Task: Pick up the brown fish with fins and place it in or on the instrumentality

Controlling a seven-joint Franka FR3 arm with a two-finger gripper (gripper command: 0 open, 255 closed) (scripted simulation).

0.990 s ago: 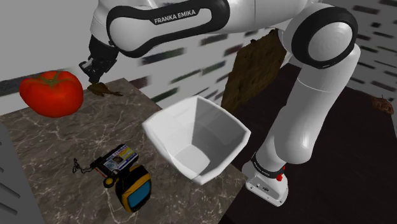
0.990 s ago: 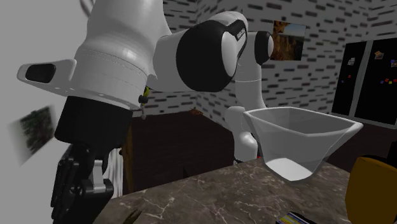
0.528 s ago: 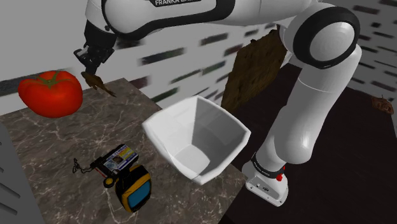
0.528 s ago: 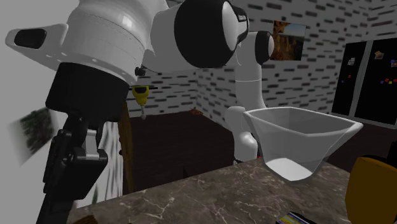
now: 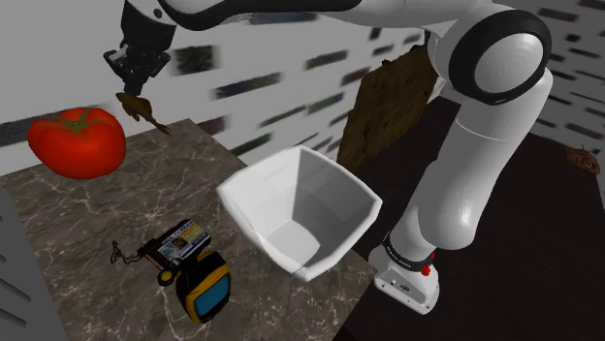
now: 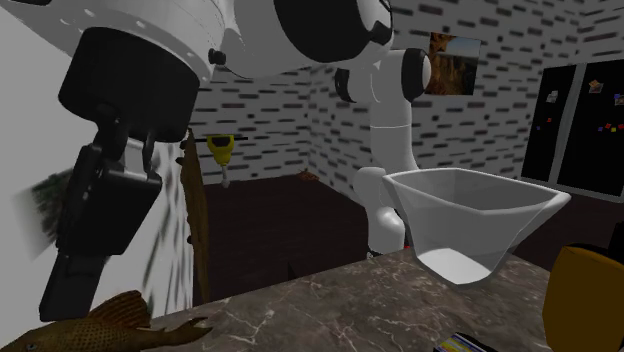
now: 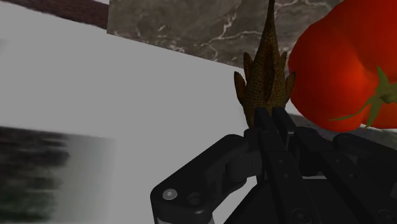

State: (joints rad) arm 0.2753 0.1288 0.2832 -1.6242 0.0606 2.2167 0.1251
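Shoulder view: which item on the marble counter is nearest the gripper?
The big red tomato, close by the gripper that clasps the brown fish; the white bin and the yellow-and-black device lie much farther off.

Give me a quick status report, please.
Tool shut on fish, above the counter. Bin empty. Tomato beside, off the path.
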